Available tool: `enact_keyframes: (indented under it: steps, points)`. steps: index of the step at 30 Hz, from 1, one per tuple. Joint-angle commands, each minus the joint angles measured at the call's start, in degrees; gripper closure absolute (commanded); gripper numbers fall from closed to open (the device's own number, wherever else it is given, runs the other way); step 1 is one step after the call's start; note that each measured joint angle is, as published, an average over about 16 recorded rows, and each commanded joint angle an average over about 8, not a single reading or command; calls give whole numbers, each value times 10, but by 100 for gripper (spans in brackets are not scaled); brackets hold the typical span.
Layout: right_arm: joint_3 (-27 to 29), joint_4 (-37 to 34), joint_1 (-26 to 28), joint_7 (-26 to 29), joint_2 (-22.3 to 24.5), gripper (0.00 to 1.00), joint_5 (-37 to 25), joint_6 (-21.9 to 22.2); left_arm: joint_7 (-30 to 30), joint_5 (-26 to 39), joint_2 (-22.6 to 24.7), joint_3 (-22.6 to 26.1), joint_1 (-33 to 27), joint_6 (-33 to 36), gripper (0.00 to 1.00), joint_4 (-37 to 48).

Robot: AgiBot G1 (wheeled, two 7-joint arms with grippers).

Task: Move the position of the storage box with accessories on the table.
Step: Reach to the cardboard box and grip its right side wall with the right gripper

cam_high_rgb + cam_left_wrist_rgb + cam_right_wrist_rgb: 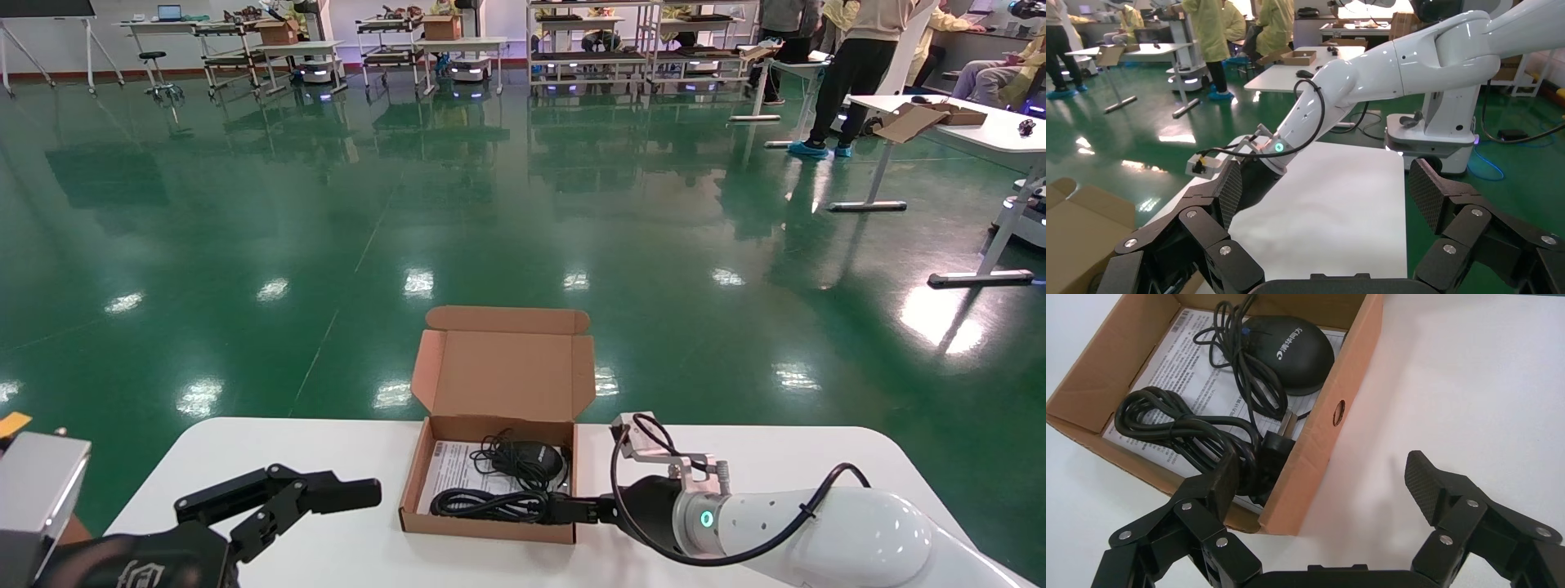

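The brown cardboard storage box [490, 527] sits on the white table [776, 465], its flap lid standing open at the back. Inside lie a white printed sheet [1187, 361], coiled black cables [1180, 425] and a black computer mouse [1294, 346]. My right gripper [1324, 484] is open and straddles the box's right wall near the front corner. One finger [1223, 484] is inside over the cables, the other [1428, 484] is outside above the table. It also shows in the head view [582, 510]. My left gripper [327, 500] is open and empty, left of the box.
The table's far edge runs just behind the box, with green floor beyond. In the left wrist view the left gripper [1329, 196] faces the right arm [1389, 67] across bare tabletop, with the box's lid [1076, 233] at the side. Distant desks, racks and people stand across the floor.
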Motion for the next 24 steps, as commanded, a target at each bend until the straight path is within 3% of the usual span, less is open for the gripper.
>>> enact_keyframes:
  steps: [1, 24]
  points:
    - [-7, 2, -1, 3, 0, 97, 3, 5, 0, 0, 0, 0, 0, 0, 0, 0]
    - [-58, -2, -6, 10, 1, 100, 47, 39, 0, 0, 0, 0, 0, 0, 0, 0]
